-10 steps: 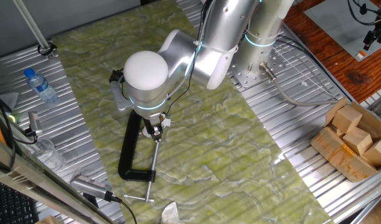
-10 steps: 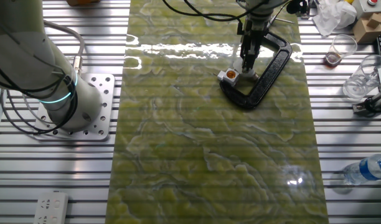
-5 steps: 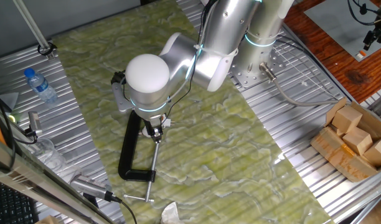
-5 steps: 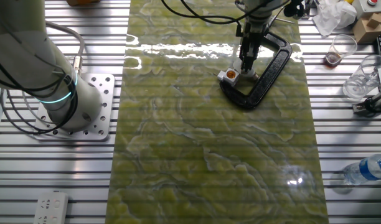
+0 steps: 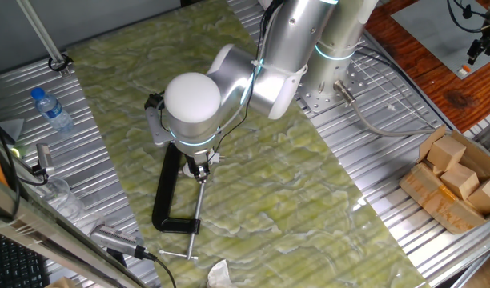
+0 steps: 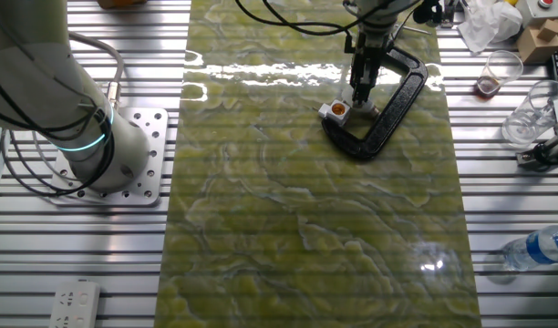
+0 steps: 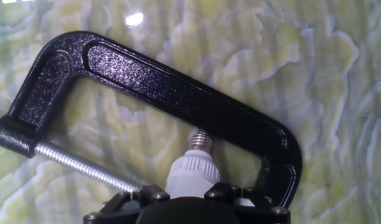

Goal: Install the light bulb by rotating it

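Over the black C-clamp (image 7: 165,93), the gripper (image 7: 190,202) is grasping the light bulb (image 7: 192,171), its screw base pointing toward twelve o'clock.

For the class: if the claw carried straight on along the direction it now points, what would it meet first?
Probably the frame of the black C-clamp: the light bulb held in the claw points its screw base at it, though depth is unclear.

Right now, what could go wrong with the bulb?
1. The tool holds the bulb with its screw end bare, not in the socket beside it. It could come down off-centre and screw in crooked.
2. The clamp lies right under the bulb, so a low move might bump it.
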Robot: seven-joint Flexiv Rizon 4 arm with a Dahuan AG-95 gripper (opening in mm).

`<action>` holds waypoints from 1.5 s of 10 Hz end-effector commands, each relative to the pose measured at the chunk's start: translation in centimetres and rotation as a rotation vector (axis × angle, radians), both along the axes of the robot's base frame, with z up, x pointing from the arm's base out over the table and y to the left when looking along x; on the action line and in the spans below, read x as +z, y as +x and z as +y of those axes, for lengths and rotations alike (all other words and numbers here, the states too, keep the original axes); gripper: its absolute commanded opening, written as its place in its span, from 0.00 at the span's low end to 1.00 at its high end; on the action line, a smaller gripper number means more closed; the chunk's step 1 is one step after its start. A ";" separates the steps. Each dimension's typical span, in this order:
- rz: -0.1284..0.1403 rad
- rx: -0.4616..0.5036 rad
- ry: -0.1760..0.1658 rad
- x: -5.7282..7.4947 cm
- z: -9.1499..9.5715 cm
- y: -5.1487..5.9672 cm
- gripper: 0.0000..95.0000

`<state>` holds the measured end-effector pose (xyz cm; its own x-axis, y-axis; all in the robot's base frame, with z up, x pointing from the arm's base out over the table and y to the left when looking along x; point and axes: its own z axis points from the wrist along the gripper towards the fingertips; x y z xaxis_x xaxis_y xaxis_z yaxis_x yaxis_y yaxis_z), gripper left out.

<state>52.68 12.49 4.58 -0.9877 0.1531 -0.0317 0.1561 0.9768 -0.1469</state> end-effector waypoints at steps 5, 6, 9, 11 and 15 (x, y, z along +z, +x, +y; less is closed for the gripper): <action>0.020 0.028 0.008 2.0 -0.1 0.1 0.00; 0.032 0.037 0.015 2.7 -0.1 0.0 0.00; 0.085 0.074 0.040 4.4 0.0 -0.1 0.00; 0.112 0.108 0.044 5.2 0.0 -0.2 0.00; 0.178 0.188 0.053 6.5 -0.9 -0.5 0.00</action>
